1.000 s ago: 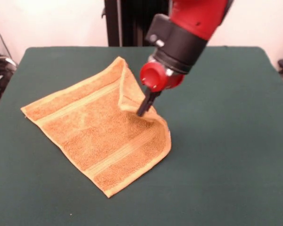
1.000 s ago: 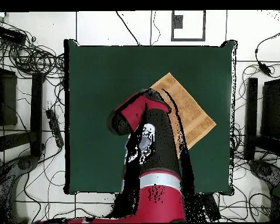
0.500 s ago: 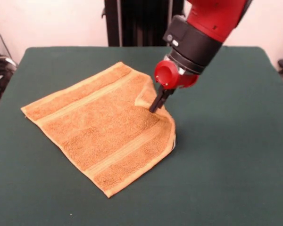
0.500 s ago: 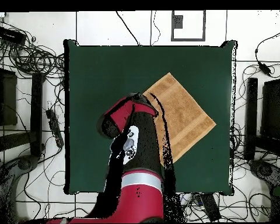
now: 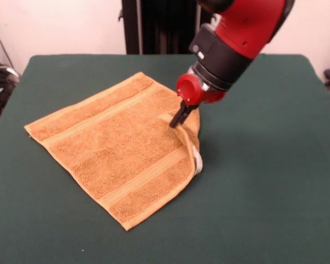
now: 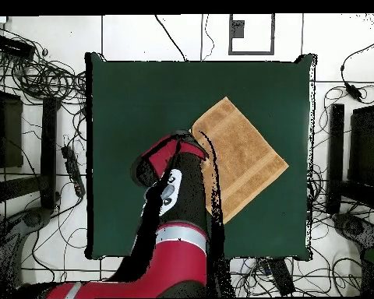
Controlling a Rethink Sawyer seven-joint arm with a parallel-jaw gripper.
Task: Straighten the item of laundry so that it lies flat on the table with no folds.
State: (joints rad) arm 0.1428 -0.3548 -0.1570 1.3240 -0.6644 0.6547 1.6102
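Observation:
The orange-tan towel (image 5: 118,148) lies spread on the dark green table (image 5: 264,198), left of centre in the front view. Its right corner is raised in a small upright ridge with a fold beneath it. A white label (image 5: 198,161) shows at that edge. My gripper (image 5: 177,120) is shut on the top of this ridge, just above the table. In the overhead view the towel (image 6: 245,156) lies as a diamond on the table (image 6: 128,101), and my arm (image 6: 178,195) hides its left corner and the gripper.
Black stands rise behind the table's far edge (image 5: 154,27) in the front view. Cables and equipment lie on the floor around the table (image 6: 42,78) in the overhead view. The table extends well beyond the towel on the right in the front view.
My gripper pulled the folded-over corner to the right, opening the towel out. In the last half second it shifted slightly back left, and the corner bunched into a raised ridge.

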